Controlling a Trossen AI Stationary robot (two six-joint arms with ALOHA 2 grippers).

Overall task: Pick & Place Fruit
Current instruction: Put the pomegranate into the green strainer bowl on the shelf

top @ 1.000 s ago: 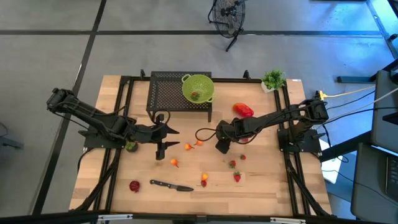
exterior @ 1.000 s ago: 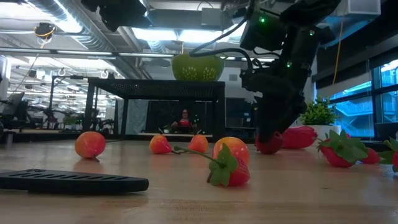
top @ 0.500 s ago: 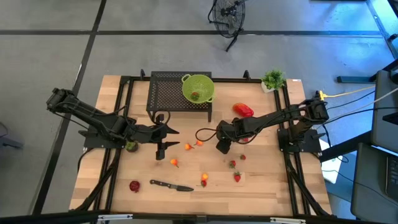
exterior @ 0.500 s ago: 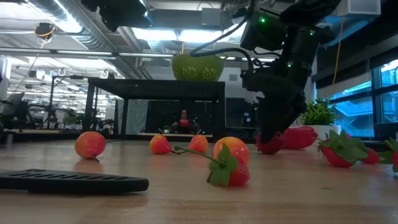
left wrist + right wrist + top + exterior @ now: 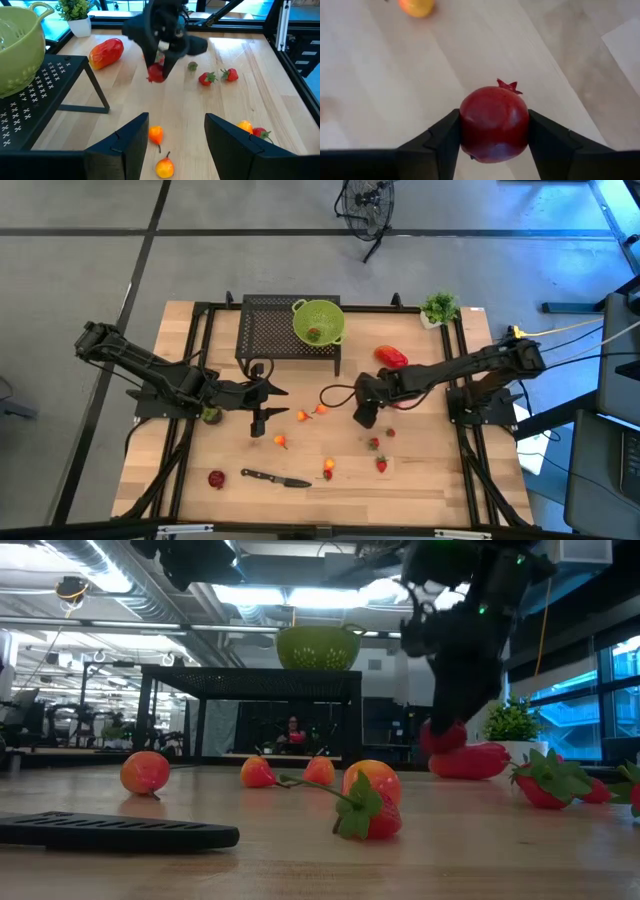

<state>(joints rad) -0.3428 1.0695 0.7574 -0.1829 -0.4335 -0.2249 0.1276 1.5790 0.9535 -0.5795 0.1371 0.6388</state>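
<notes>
My right gripper [image 5: 494, 137] is shut on a round dark red fruit with a small crown [image 5: 494, 122], above the table's middle [image 5: 366, 416]. It also shows in the low view [image 5: 443, 736] and the left wrist view [image 5: 156, 73]. My left gripper [image 5: 262, 402] hovers open left of centre, over two orange-yellow fruits [image 5: 155, 134]. Red strawberry-sized pieces [image 5: 379, 464] lie on the near half. The glossy red oblong fruit [image 5: 391, 357] lies on the table's far right part. A dark green round fruit [image 5: 210, 416] sits by the left arm. My right gripper pinches the round red fruit by its two opposite sides [image 5: 465, 127], one finger on each. The fingers come from above, pointing down. The fruit is lifted clear of the table, its crown [image 5: 508, 85] pointing away from the wrist.
A lime-green handled bowl [image 5: 318, 321] with something red and green inside it stands on a black perforated stand [image 5: 270, 330] at the far edge. A black-handled knife [image 5: 275, 478] lies near the front. A small potted plant [image 5: 439, 308] is at the far right corner. A black frame rims the table.
My right gripper has risen from the table with the round red fruit held between its fingers, and has drifted slightly toward the table's right. The fruit, which sat on the wood a second ago, now hangs clear above it.
</notes>
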